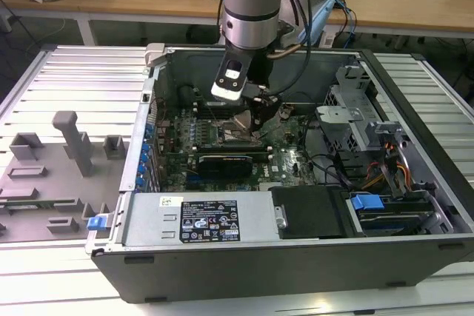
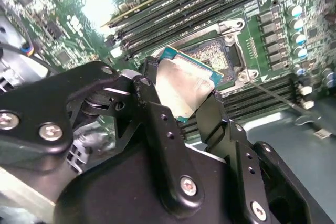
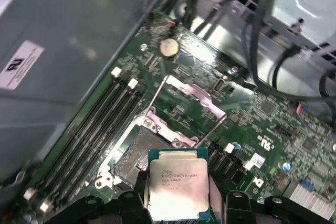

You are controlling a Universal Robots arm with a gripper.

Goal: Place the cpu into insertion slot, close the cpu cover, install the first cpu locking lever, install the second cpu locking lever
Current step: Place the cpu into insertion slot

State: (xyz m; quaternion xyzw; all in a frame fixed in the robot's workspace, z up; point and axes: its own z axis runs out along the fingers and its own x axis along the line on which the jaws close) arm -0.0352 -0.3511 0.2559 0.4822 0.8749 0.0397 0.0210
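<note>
My hand (image 2: 182, 97) is down inside the open computer case (image 1: 311, 257), fingers (image 2: 152, 108) holding two opposite edges of the cpu (image 3: 177, 186). Chip is metal top up, clear of the board, not seated. In the first wrist view it hangs over one edge of the insertion slot (image 3: 137, 153), not centred on it. In the second wrist view it looks tilted against the green motherboard (image 2: 273, 45).

The cpu cover (image 3: 199, 98) stands swung open beyond the slot with the thin wire levers (image 3: 156, 94) raised, so the socket is bare.

Risks, my judgement:
- chip is off-centre, so lowering from here could land a corner on the slot's rim and crush contacts
- the tilt could seat one edge first and jam it
- the grip is only on thin edges, so a nudge against the rim could twist the chip or slip it out
- the open cover is near, and clipping it could drop it onto the socket
</note>
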